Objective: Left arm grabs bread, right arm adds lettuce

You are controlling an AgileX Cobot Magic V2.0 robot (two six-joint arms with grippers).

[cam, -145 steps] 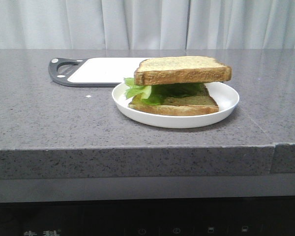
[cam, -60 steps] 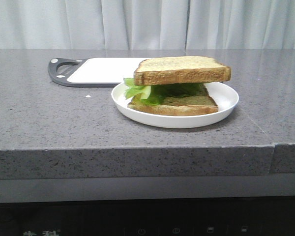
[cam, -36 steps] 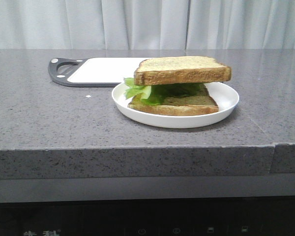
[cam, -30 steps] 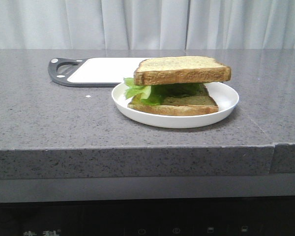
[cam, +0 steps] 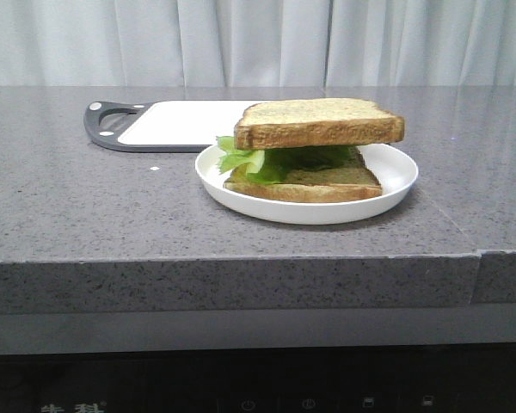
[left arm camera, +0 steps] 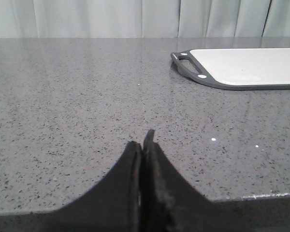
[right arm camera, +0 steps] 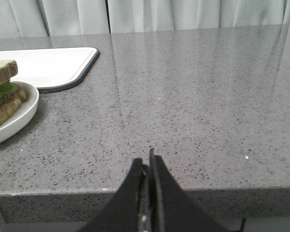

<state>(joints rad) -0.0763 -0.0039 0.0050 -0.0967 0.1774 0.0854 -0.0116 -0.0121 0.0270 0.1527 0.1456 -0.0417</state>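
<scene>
Bread [cam: 319, 121]: thick golden-brown toasted slice, lying flat atop lettuce [cam: 251, 160]; green ruffled leaf pokes out left side.

Ahead of me a white plate [cam: 394, 185] sits on the grey speckled counter [cam: 86, 206], carrying a thin lower slice of toast [cam: 327, 185]. Just behind the plate lies a white cutting board [cam: 185, 122] with a dark rim and handle. Pale curtains [cam: 258, 41] hang beyond the counter.

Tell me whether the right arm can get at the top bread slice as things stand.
Probably yes. The right end effector is shut and empty at the counter's edge, with only bare counter between it and the bread, which lies uncovered.
</scene>
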